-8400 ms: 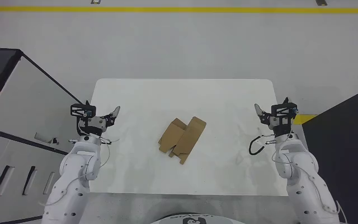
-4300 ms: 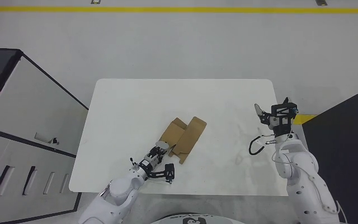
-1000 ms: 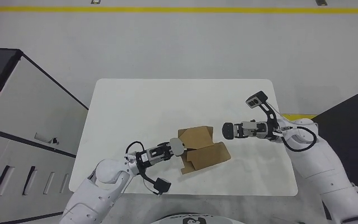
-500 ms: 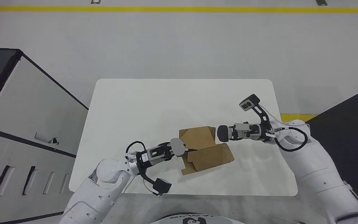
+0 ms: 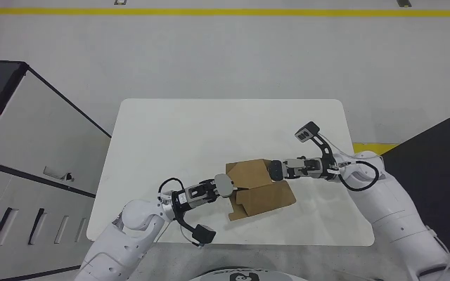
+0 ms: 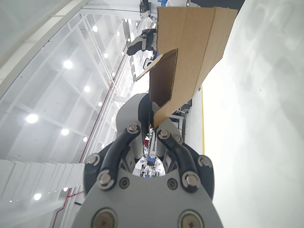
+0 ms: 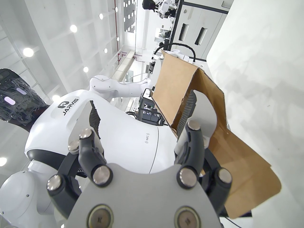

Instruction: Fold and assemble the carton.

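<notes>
WAREHOUSE TEST BENCH: The carton [image 5: 256,188], which lay flat on the table [image 5: 176,126] some eight seconds ago, now stands partly opened into a loose sleeve at lower centre of the top view, with one brown panel raised above another. The left gripper [image 5: 223,184], which came in from the lower left, is clamped on a flap at the carton's left end. Its fingers [image 6: 128,112] are pressed together on the cardboard edge in the left wrist view. In the last second the right gripper [image 5: 276,171] has moved only slightly at the carton's upper right edge, touching it or nearly so. Its jaws stand apart, one finger [image 7: 190,110] beside the cut edge of the raised panel and the other clear of it, with nothing gripped. With one end pinned and the second arm at the other, squaring the sleeve looks about to begin. The flaps remain unfolded, and the thin board could buckle if pushed off its crease.
</notes>
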